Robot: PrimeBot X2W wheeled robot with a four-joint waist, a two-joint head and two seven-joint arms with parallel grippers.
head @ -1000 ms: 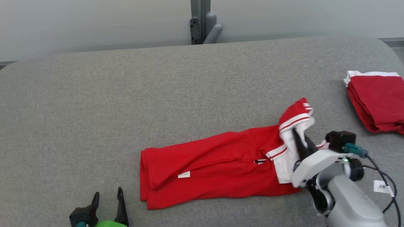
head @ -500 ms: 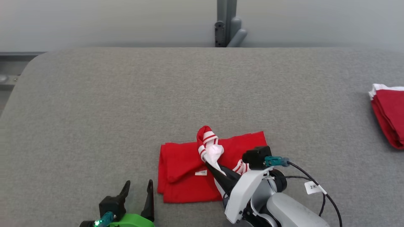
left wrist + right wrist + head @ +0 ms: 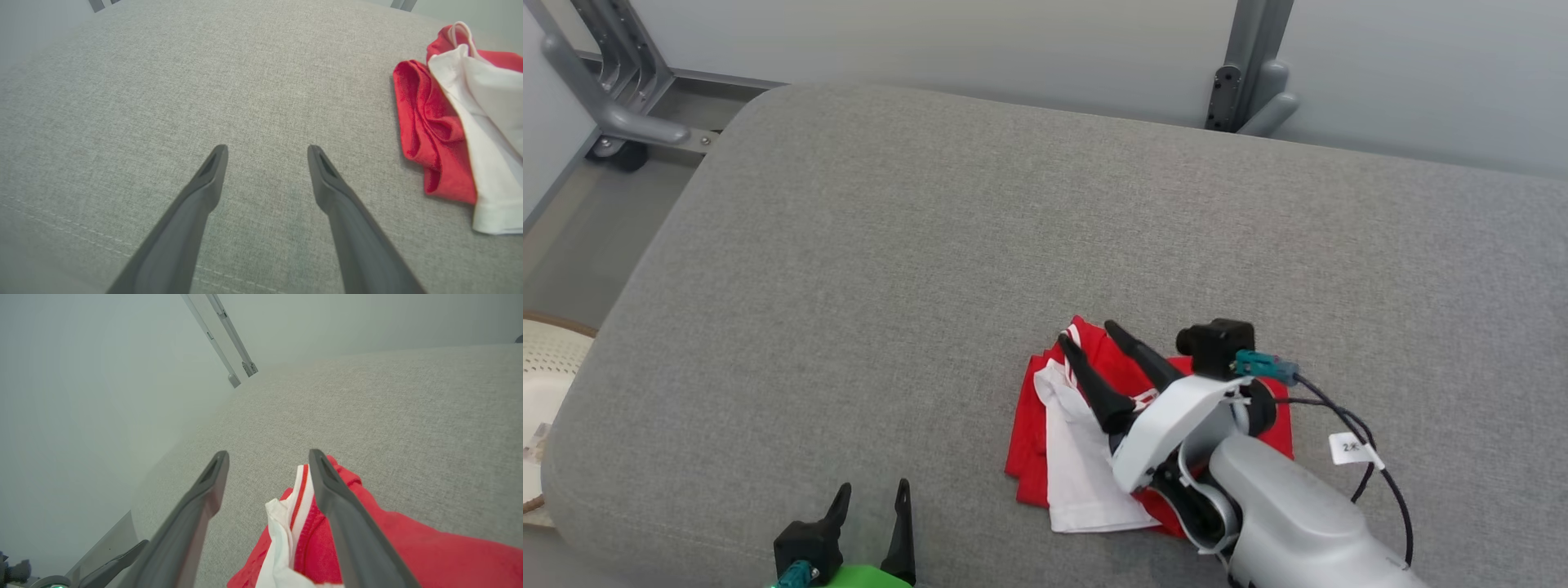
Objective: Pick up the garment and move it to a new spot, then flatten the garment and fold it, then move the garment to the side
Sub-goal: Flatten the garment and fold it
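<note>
Garment [image 3: 1078, 465] lies folded beneath right hand [image 3: 1086, 332]

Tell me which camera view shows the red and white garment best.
The head view: the folded garment lies almost whole on the cushion, with the right arm over part of it. The left wrist view catches one side, cut by the frame. The right wrist view gives a close corner.

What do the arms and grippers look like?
The right gripper and left gripper have two long dark fingers. The right wrist is white, its forearm pale grey, with a black camera, teal plug, black cable and white tag. The left wrist is green.
</note>
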